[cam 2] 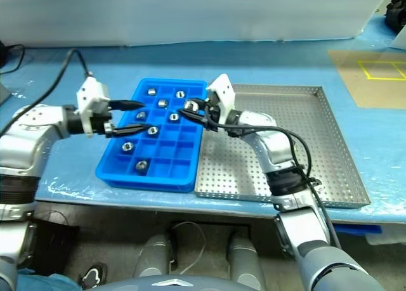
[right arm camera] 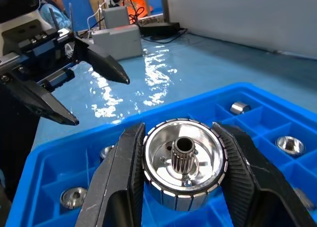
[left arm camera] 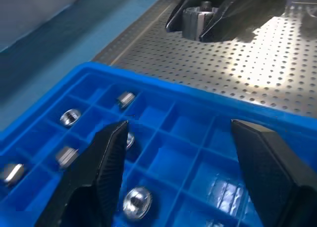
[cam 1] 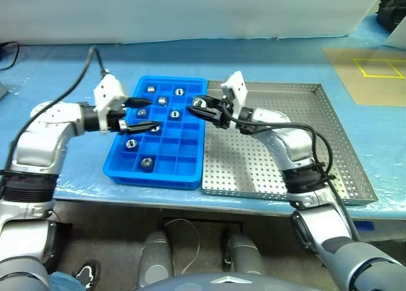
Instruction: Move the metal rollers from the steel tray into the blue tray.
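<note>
The blue tray [cam 1: 155, 177] lies left of the steel tray [cam 1: 304, 158], with several metal rollers [cam 1: 146, 162] resting in its compartments. My right gripper [cam 1: 198, 104] hovers over the blue tray's far right part, shut on one shiny roller [right arm camera: 184, 162] with a toothed hub in its middle. A loose roller shows on the steel tray's perforated floor. My left gripper [cam 1: 152, 115] stands open and empty above the blue tray's left side, pointing toward the right gripper. In the left wrist view its fingers [left arm camera: 106, 162] frame a few rollers [left arm camera: 137, 202] lying in the compartments.
Both trays sit on a blue-covered table near its front edge [cam 1: 190, 199]. A black cable [cam 1: 82, 75] runs from the left wrist across the table. A tan mat with yellow markings [cam 1: 374, 75] lies at the far right. A person and some equipment [right arm camera: 114, 36] show beyond the table.
</note>
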